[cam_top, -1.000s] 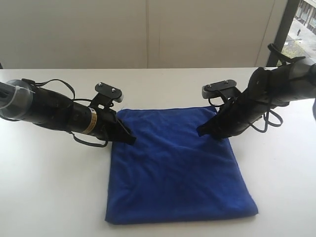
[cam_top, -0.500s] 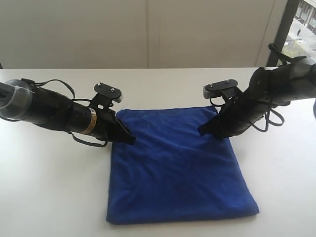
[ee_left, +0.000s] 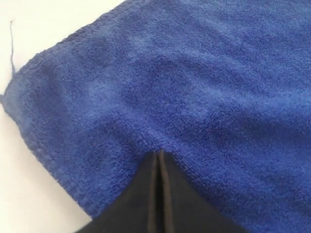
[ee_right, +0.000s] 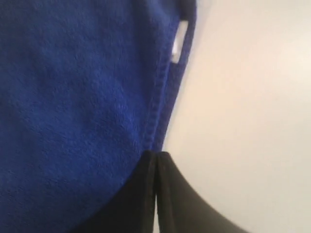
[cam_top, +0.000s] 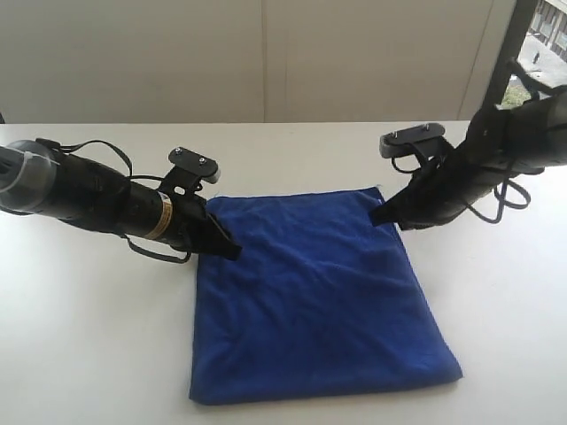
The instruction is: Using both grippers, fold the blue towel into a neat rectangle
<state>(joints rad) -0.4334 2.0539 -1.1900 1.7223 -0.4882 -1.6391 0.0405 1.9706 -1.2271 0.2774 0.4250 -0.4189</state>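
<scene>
While the blue towel [cam_top: 319, 297] lies folded flat on the white table [cam_top: 89, 336], the left gripper [cam_top: 232, 252] sets its pressed-together jaws on one back corner and the right gripper [cam_top: 376, 217], likewise closed, sits at the opposite edge near the white label [ee_right: 180, 41].

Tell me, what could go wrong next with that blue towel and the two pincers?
The right pincer sits shut at the very hem of the blue towel, so a grab there might catch only one layer or miss. The left pincer, also shut, points onto the cloth; sliding could bunch the fold.
</scene>
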